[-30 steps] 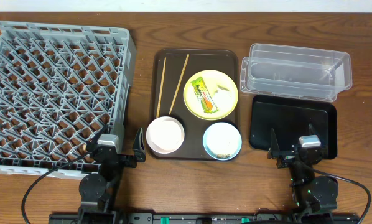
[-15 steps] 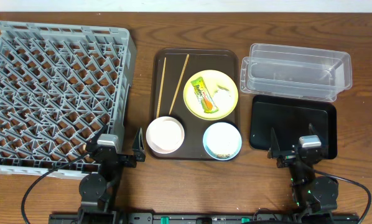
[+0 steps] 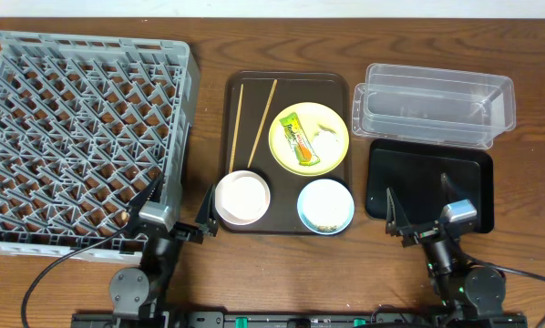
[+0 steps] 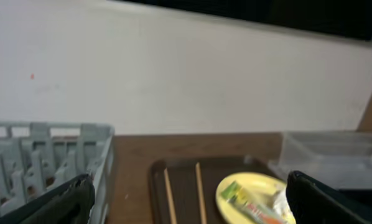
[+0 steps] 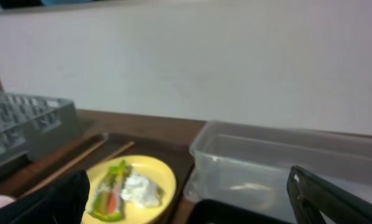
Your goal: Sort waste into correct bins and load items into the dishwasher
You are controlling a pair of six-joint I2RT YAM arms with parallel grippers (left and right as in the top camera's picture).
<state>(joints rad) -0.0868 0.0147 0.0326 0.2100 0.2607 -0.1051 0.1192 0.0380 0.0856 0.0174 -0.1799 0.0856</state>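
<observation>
Left end effector [image 3: 179, 204] and right end effector [image 3: 419, 201] — both hung released, empty.
Snack wrapper [image 3: 299, 141] and white scrap [image 3: 325, 135] lay on the yellow plate [image 3: 280, 144] in the brown tray [image 3: 291, 87], beside chopsticks [image 3: 237, 128], white bowl [image 3: 242, 197], blue bowl [image 3: 342, 195]; dish rack [image 3: 81, 128] stood left, clear tub [image 3: 437, 105] and black tray [image 3: 418, 169] right.

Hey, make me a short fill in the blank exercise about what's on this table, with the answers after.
The green-and-orange snack wrapper lies on the round ____ plate.
The two chopsticks lie on the brown serving tray, to the ____ of that plate.
The shallow glossy tray in front of the clear plastic tub is ____.
The left hand and right hand are both ____, holding nothing.
Missing words: yellow; left; black; open.
</observation>
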